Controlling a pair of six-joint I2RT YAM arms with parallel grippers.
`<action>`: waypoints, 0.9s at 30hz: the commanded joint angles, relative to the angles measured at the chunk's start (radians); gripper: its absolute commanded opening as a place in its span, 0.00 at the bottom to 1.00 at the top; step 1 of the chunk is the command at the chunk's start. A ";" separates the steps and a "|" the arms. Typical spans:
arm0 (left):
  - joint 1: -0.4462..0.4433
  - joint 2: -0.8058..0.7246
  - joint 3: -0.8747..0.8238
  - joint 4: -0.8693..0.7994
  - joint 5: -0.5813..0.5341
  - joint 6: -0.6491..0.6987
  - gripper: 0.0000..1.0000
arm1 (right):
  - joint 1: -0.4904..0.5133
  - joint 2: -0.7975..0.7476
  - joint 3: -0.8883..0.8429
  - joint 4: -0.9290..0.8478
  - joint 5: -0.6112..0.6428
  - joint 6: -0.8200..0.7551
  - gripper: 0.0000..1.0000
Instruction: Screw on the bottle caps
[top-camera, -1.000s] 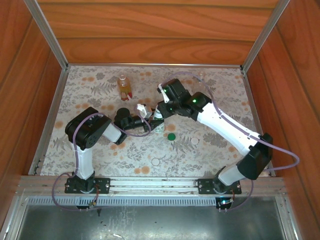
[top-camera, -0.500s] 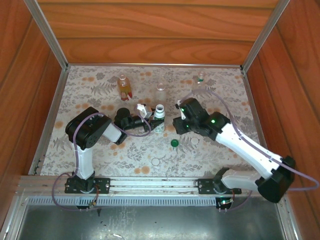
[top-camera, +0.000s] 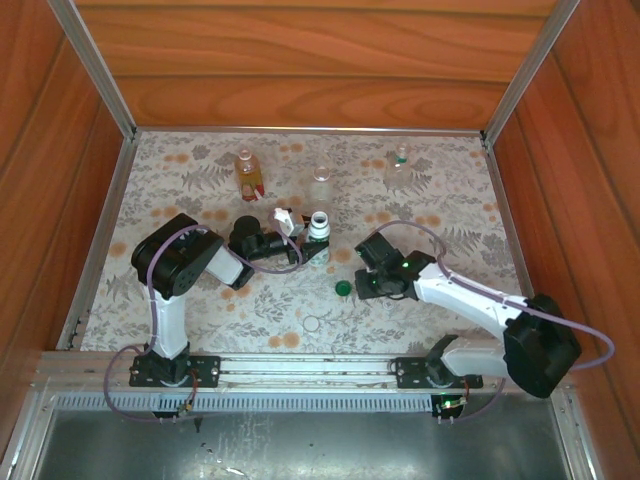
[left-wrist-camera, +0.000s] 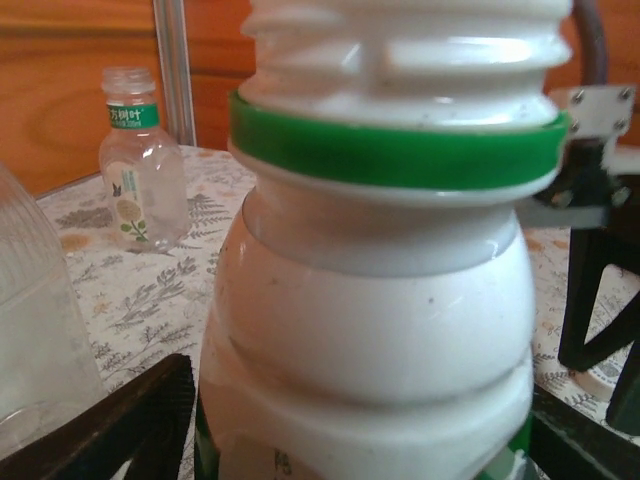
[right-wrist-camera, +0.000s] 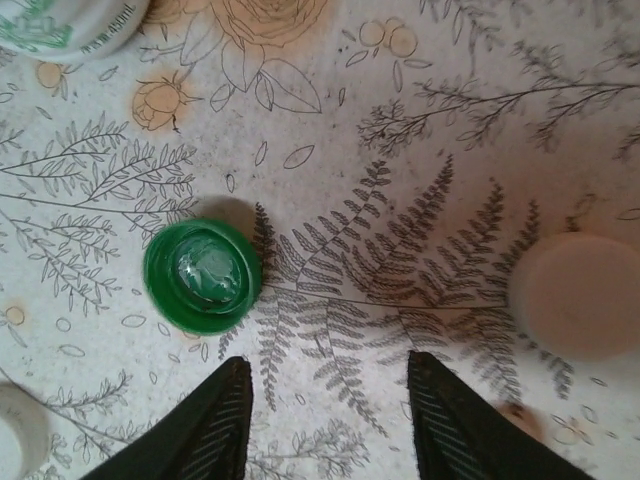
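My left gripper (top-camera: 312, 245) is open around the white bottle (top-camera: 318, 232), which stands upright. In the left wrist view the white bottle (left-wrist-camera: 390, 300) is very close, with a green neck ring and bare threads, uncapped, and the left gripper's fingers stand open around its body. My right gripper (top-camera: 365, 281) hangs low and open over the table. The dark green cap (right-wrist-camera: 203, 276) lies open side up just ahead and left of the right gripper (right-wrist-camera: 328, 370), outside its fingers. A white cap (right-wrist-camera: 580, 295) lies to the right, another pale cap (right-wrist-camera: 15, 430) at the lower left.
An amber bottle (top-camera: 247, 172), a clear bottle (top-camera: 322, 180) and a smaller clear bottle with a green label (top-camera: 398, 170) stand open at the back. A white cap (top-camera: 311, 323) lies near the front. Wooden walls surround the floral table (top-camera: 200, 300).
The right arm has swung away from the white bottle's top toward the front and dropped low beside the green cap. The left arm has kept still, its fingers opening around the bottle.
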 joint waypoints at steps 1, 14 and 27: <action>-0.001 -0.016 -0.011 0.005 -0.004 -0.007 0.76 | -0.013 0.059 -0.003 0.123 -0.074 0.026 0.40; -0.001 -0.099 -0.087 0.004 -0.043 -0.011 0.89 | -0.027 0.217 0.031 0.186 -0.144 -0.002 0.28; -0.002 -0.230 -0.195 0.003 -0.097 -0.055 0.91 | -0.031 0.217 0.026 0.162 -0.146 -0.004 0.05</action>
